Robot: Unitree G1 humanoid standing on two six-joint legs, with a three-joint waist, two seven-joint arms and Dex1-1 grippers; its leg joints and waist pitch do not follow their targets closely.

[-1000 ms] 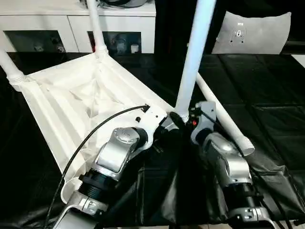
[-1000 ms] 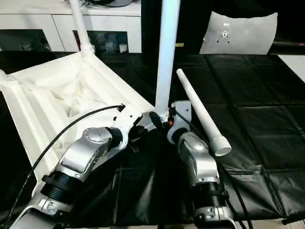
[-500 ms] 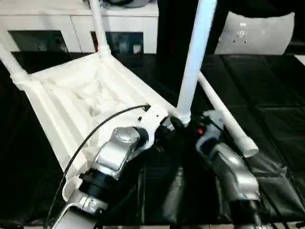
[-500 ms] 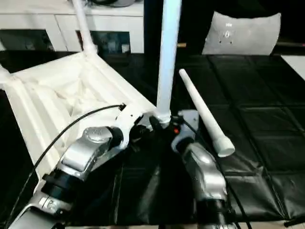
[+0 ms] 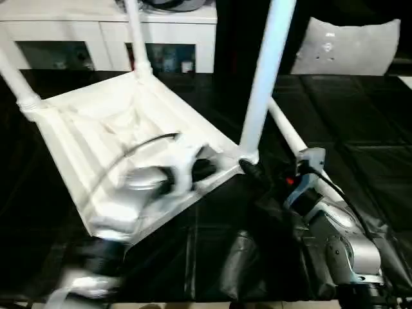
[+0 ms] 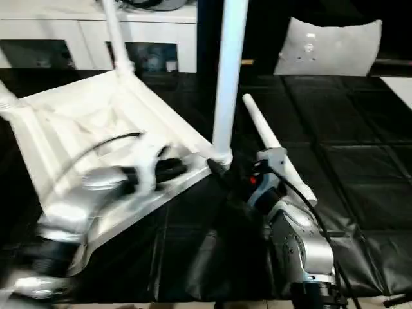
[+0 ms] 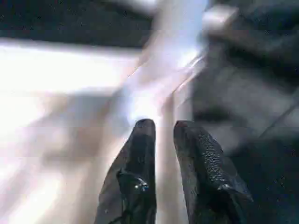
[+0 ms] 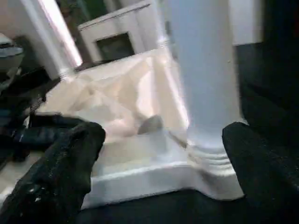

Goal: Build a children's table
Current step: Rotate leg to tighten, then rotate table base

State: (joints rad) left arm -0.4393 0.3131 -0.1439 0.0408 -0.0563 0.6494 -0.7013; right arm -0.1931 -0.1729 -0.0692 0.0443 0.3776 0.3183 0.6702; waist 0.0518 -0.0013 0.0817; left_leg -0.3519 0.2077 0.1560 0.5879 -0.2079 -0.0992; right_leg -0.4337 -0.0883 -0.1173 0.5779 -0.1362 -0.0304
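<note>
The children's table top (image 5: 96, 129) lies upside down on the black mat, ribbed side up. Three legs stand in its corner sockets: one at the far left (image 5: 14, 76), one at the back (image 5: 135, 38), and a tall one at the near right corner (image 5: 265, 71). Another leg (image 5: 288, 136) lies loose on the mat to the right of the tall one. My left gripper (image 7: 161, 133) hovers over the top's near rim, left of the tall leg, fingers a narrow gap apart and empty. My right gripper (image 8: 163, 154) stands wide open just in front of the tall leg's base (image 8: 210, 107), not touching it.
A white cabinet (image 5: 96, 29) with shelves runs along the back. A pale cushion-like panel (image 5: 351, 45) leans at the back right. Black mat (image 5: 367, 116) covers the work table, and a crumpled black sheet (image 5: 251, 257) bunches up near the front under my right forearm.
My left arm has swung left, away from the tall leg's socket, and its fingers have parted slightly. My right gripper has drawn back from the leg's base and opened wider.
</note>
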